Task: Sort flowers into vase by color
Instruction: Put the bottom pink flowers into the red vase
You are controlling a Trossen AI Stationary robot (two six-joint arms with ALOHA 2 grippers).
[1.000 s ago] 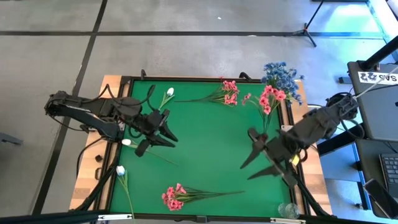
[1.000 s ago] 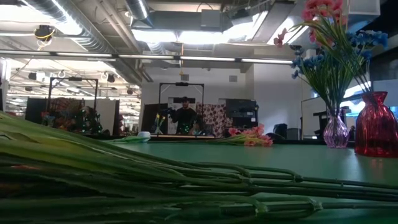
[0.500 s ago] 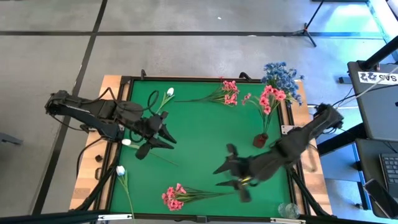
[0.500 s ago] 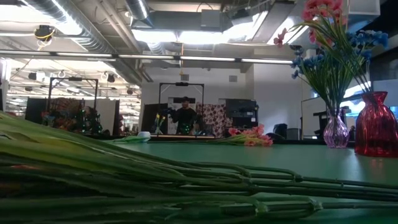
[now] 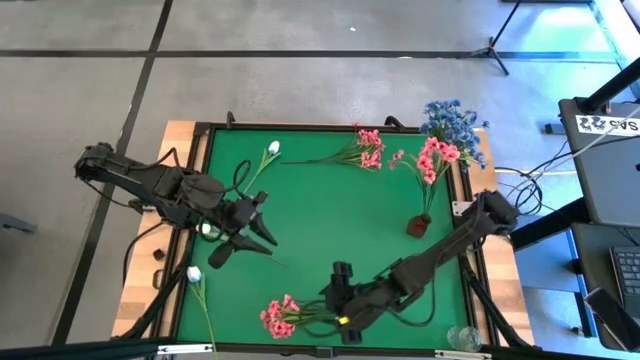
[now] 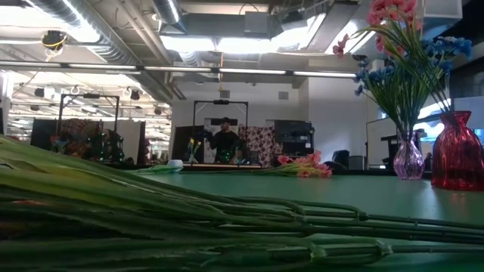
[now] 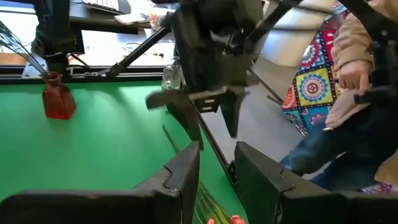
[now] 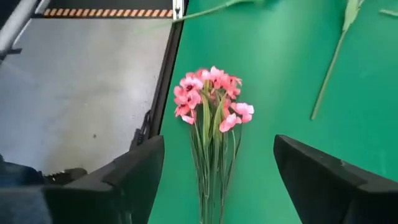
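L gripper (image 5: 243, 232) parked at table's L side, jaws part-open, nothing seen held. Pink spray (image 5: 283, 316) lies at front edge, blossoms L, stems running R. R gripper (image 5: 343, 305) nearer, spread wide over stems, empty; stem axis centred betw. fingers (image 8: 329, 180).

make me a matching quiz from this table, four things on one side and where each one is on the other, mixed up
Things:
1. red vase
2. blue flowers
3. right gripper
4. left gripper

Places:
A. far right corner of the table
B. over the stems of the pink spray at the near edge, jaws open
C. left part of the mat, over a white bud
D. on the mat near its right edge, holding pink flowers

Pairs: 1-D, 2-A, 3-B, 4-C
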